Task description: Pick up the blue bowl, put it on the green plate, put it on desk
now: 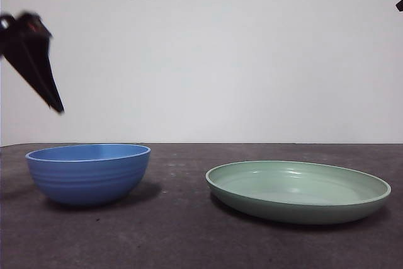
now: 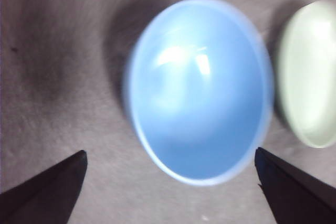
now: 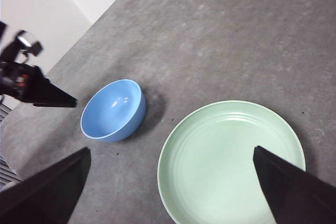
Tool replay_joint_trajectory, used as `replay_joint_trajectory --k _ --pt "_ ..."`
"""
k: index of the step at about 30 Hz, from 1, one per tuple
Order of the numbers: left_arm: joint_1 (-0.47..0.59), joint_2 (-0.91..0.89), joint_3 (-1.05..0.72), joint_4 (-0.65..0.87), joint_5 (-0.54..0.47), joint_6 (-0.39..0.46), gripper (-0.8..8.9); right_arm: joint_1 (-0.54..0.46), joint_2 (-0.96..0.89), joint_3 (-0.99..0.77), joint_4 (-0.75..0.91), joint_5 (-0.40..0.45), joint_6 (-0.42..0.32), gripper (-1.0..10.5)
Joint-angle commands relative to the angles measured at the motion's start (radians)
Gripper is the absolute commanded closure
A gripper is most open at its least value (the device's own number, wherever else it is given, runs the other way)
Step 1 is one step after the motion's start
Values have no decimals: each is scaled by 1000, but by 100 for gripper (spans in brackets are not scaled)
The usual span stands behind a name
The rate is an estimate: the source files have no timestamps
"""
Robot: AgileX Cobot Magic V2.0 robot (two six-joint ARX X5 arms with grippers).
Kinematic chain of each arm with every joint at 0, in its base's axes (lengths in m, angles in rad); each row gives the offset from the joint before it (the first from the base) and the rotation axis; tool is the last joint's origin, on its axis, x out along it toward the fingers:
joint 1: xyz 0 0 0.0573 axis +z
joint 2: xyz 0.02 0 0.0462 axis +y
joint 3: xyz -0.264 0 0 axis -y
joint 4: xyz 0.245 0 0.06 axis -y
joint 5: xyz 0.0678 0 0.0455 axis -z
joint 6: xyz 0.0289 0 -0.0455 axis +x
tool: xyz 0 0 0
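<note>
- Front view placed the blue bowl [image 1: 88, 173] on the left, upright on the surface [image 1: 182, 231], empty, with nothing touching it.
- Slightly nearer and to the side, the green plate [image 1: 298, 191] lay flat on the same surface, well apart from the bowl, with bare surface between them and nothing on it.
- Farther back and above, the left gripper [image 1: 38, 61] hung in the air over the bowl's outer side, its dark tip pointing down toward the bowl and clear of the rim.
- From the left wrist view, the left gripper [image 2: 170, 182] had its jaws spread wide, one on each side of the picture, with the bowl [image 2: 199, 90] framed between and beyond them; the picture was blurred, so how high it hung above the rim could not be told.
- The bowl was round, so no long axis governed the grasp; the rim looked like the place to take hold.
- The right gripper [image 3: 170, 182] hovered over the plate [image 3: 231, 161] with its jaws also spread, holding nothing, and showed in the front view only as a black tip at the upper corner.
- The left arm was plainly the nearer to the bowl [image 3: 113, 109]; I judged the pick-up not yet begun, with a descent onto the rim as the next need.
</note>
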Motion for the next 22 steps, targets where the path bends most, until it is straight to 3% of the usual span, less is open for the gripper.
replay_joint_trajectory --k 1,7,12,18,22 --pt "-21 82 50 15 -47 34 317 2 3 17 9 -3 14 450" --pt "-53 216 127 17 -137 45 317 2 3 17 9 -3 14 450" --pt "-62 273 164 19 -143 45 328 2 3 17 9 -3 14 450" --pt "-62 285 170 26 -145 45 517 2 3 17 8 -3 14 450" --pt "-63 285 170 19 -145 45 565 2 3 17 9 -3 14 450"
